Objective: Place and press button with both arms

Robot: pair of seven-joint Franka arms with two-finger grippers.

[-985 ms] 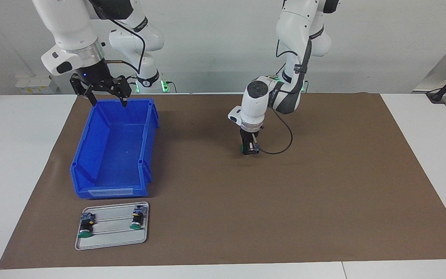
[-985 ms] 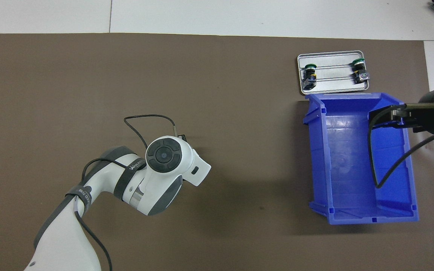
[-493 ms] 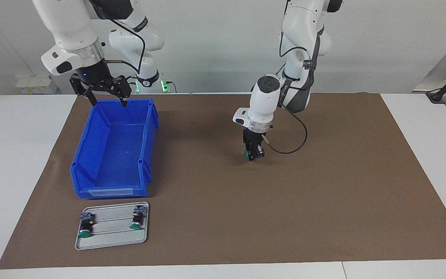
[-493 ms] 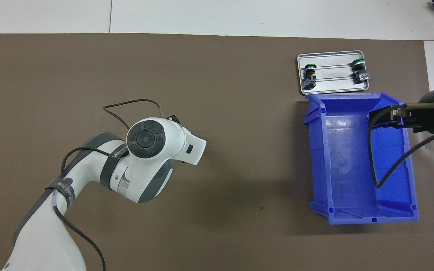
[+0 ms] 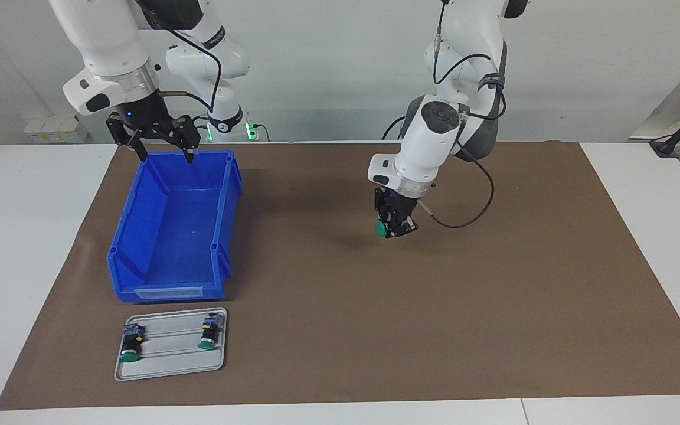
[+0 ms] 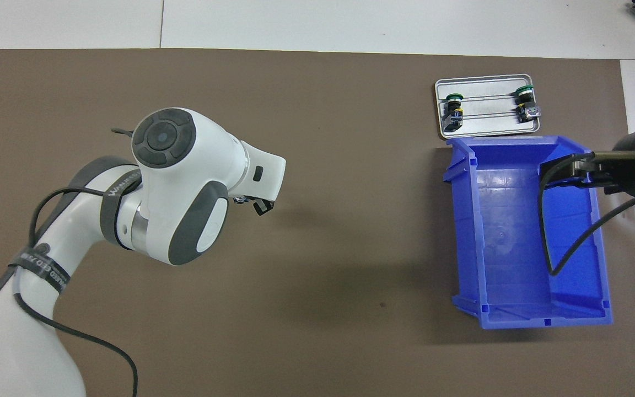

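A button with a round green cap hangs a little above the brown mat, near the middle of the table. My left gripper is shut on it, with the cap sticking out sideways toward the right arm's end. In the overhead view the left wrist covers the held button. My right gripper waits open over the blue bin's end farthest from the robots and holds nothing; it shows as right gripper from above.
A silver tray lies just past the bin's end farthest from the robots. Two more green-capped buttons lie on it. The blue bin holds nothing. A brown mat covers the table.
My left arm has risen and swung toward its own end of the table, carrying the button, and its wrist now tilts. The right arm has not moved.
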